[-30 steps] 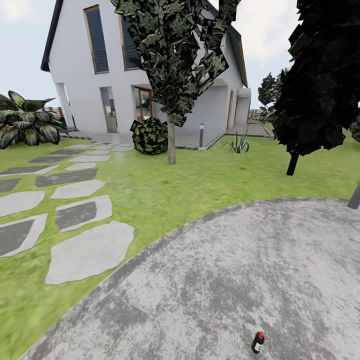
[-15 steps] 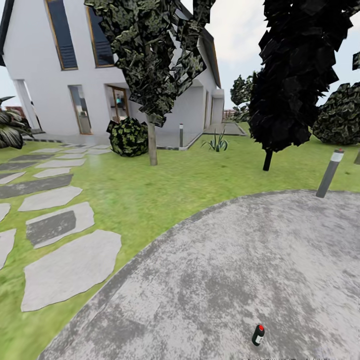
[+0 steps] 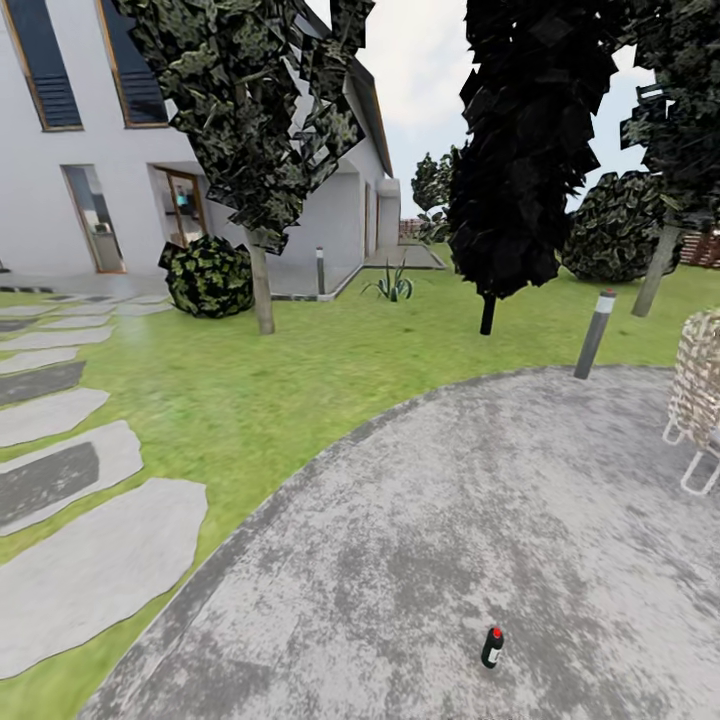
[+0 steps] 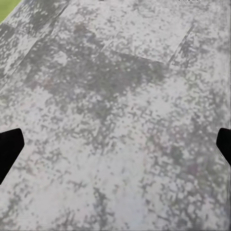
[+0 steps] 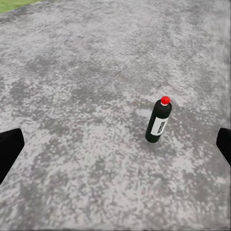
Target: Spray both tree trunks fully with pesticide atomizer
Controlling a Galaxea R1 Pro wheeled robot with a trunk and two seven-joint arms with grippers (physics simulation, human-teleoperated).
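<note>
The pesticide atomizer [image 3: 491,647], a small dark bottle with a white label and a red top, stands upright on the grey stone floor [image 3: 480,500] near the head view's lower edge. In the right wrist view the atomizer [image 5: 158,120] stands ahead of my right gripper [image 5: 115,147], well apart from it; the black fingertips [image 5: 9,149] sit wide apart, open and empty. My left gripper [image 4: 115,149] is open too, over bare paving. A pale tree trunk [image 3: 262,290] rises on the lawn at the left, and another tree trunk [image 3: 655,268] at the far right.
A thin-stemmed dark tree [image 3: 487,315] stands between the two trunks. A grey bollard lamp [image 3: 593,335] marks the paving's far edge, and a wicker chair [image 3: 700,400] sits at the right. Stepping stones [image 3: 90,570] cross the lawn [image 3: 300,380] before the white house [image 3: 100,150].
The head camera has swung to the right, so the whole scene slid left. The wicker chair and the right-hand tree came into view. The atomizer itself has not moved.
</note>
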